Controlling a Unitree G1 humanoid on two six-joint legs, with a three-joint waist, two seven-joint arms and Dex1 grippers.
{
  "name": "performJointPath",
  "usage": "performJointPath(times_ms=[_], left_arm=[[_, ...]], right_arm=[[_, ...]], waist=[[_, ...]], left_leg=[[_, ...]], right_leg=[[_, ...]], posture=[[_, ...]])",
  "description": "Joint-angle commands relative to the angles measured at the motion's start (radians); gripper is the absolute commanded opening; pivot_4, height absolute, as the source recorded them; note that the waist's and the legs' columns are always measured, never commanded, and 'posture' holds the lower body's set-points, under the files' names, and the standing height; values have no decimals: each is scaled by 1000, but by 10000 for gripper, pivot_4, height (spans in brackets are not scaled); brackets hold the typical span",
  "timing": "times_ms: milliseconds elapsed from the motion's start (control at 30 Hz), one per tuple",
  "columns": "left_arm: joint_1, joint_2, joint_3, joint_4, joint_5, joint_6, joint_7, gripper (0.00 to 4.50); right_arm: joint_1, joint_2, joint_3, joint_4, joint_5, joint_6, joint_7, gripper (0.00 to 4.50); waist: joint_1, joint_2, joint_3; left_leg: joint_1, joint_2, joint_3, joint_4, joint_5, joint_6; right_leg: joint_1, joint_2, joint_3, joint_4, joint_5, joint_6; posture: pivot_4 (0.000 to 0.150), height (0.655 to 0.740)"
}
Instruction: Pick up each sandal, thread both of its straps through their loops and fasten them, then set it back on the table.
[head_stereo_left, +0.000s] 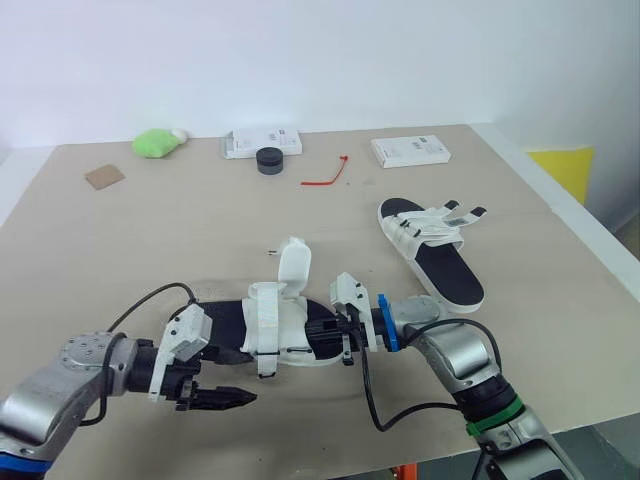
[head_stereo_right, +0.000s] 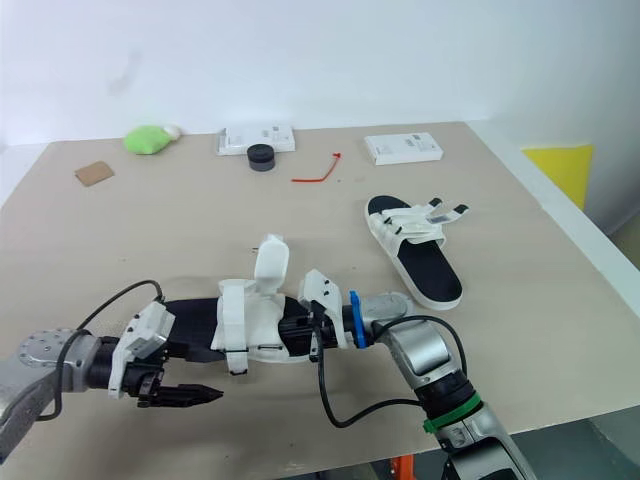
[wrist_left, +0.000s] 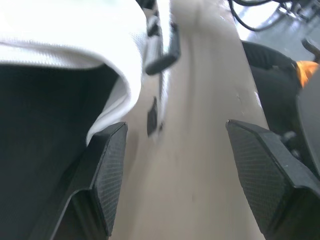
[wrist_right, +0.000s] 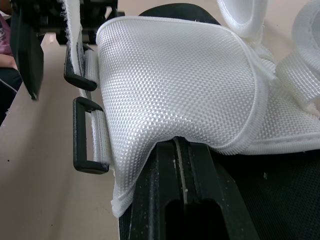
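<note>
The near sandal (head_stereo_left: 270, 325), black footbed with white straps, lies flat at the table's front centre. One strap flap (head_stereo_left: 292, 268) stands up from it. My right gripper (head_stereo_left: 338, 335) is at the sandal's right end, its shut fingers (wrist_right: 200, 190) lying on the footbed with the tips tucked under the white upper (wrist_right: 175, 80). Two black buckle loops (wrist_right: 85, 145) sit on the sandal's side. My left gripper (head_stereo_left: 225, 398) is low over the table just in front of the sandal's left end, open, with nothing between its fingers (wrist_left: 107, 175). A second sandal (head_stereo_left: 430, 245) lies to the right, straps loose.
Along the far edge sit a green object (head_stereo_left: 155, 143), two white boxes (head_stereo_left: 262, 142) (head_stereo_left: 410, 150), a black round thing (head_stereo_left: 270, 160), a red tie (head_stereo_left: 327, 175) and a brown card (head_stereo_left: 104, 177). The table's right edge (head_stereo_left: 590, 235) runs close past the second sandal.
</note>
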Motion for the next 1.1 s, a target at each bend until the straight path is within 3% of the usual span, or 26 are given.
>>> performJointPath(times_ms=[33, 300, 533, 833, 1000, 1100], left_arm=[[-14, -23, -17, -48, 8, 0, 47, 32559], [-31, -61, -38, -61, -13, 38, 100, 32559], [-42, -48, -32, -53, -40, 63, 88, 334], [-22, 45, 8, -99, -169, 164, 6, 334], [-107, 176, 80, -106, -449, 420, -40, 334], [-207, 184, 114, -40, -622, 557, 24, 334]], right_arm=[[61, -7, 98, 78, -31, 64, 2, 0], [56, -3, 97, 84, -31, 63, -5, 0], [49, 3, 97, 95, -34, 54, -6, 0], [45, 8, 93, 104, -35, 50, -3, 0], [38, 11, 93, 116, -38, 43, 2, 0], [34, 12, 94, 122, -39, 40, 4, 0]], waist=[[0, 0, 0], [3, 0, 0], [2, -1, -1], [0, -1, 0], [-1, 0, 1], [-1, 2, 2]], left_leg=[[0, 0, 0, 1, 0, 0], [0, 0, 0, 4, 0, 0], [0, 0, 0, 4, 0, 0], [1, 3, 0, 4, -1, 0], [1, 8, -2, 4, -5, 1], [2, 8, -3, 5, -5, 1]], right_leg=[[0, 0, 0, 0, 0, 0], [0, 0, 0, 3, 0, 0], [0, 1, 1, 4, 0, 0], [-1, 4, 1, 5, -1, -2], [-2, 10, 0, 8, -5, -8], [-2, 10, -1, 9, -5, -8]], posture=[[1500, 7400], [1500, 7400], [1500, 7400], [1500, 7400], [1500, 7400], [1500, 7400]])
